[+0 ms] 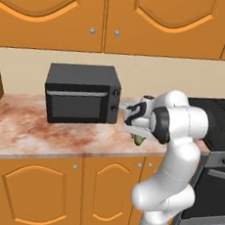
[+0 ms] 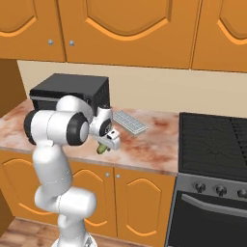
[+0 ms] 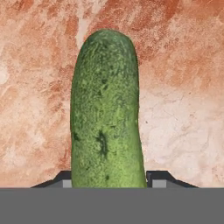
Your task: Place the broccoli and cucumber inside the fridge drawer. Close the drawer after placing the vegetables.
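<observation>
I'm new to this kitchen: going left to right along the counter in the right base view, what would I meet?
Microwave → end effector gripping the cucumber → flat grey tray → stove.

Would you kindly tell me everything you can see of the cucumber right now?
The cucumber is a dark-green elongated oval with a finely mottled, speckled skin and a rounded end, no stalk. In the hand view it runs lengthwise away from the camera, with the jaws closed against its two sides near one end. Behind it lies the reddish marbled counter. From the base views, a green bit pokes out just below the gripper.
</observation>
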Controlling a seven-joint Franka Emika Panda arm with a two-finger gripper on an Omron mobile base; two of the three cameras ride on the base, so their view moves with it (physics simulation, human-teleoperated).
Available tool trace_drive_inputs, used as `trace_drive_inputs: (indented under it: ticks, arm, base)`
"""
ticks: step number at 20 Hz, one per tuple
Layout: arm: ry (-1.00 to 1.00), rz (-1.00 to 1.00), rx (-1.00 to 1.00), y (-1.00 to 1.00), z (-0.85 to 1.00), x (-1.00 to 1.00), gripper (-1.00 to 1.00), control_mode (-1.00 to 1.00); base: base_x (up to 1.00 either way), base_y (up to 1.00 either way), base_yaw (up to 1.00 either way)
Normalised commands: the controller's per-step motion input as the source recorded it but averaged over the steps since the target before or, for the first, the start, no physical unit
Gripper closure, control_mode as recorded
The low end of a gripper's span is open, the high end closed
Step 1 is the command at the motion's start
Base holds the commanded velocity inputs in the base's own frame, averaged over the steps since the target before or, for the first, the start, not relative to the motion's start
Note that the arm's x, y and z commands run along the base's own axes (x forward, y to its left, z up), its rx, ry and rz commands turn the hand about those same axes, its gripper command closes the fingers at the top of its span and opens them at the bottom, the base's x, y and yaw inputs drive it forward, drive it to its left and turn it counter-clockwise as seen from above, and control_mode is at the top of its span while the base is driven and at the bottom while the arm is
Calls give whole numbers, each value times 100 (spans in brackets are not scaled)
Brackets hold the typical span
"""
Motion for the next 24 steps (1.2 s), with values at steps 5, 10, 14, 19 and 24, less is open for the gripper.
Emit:
trace_drive_inputs:
  ticks: [5, 10, 14, 19, 24]
  arm:
    - [-11, -5, 12, -14, 74, -83, 100, -100]
    - [-11, -1, 1, 0, 100, -70, 100, -100]
    - [-11, -2, 0, 0, 100, -75, 100, -100]
    - [-9, -2, 0, 0, 100, -86, 100, -100]
    - [-6, -1, 0, 5, 97, -81, 100, -100]
  base:
    - [0, 0, 0]
    - [0, 0, 0]
    - [0, 0, 0]
    - [0, 0, 0]
    - [0, 0, 0]
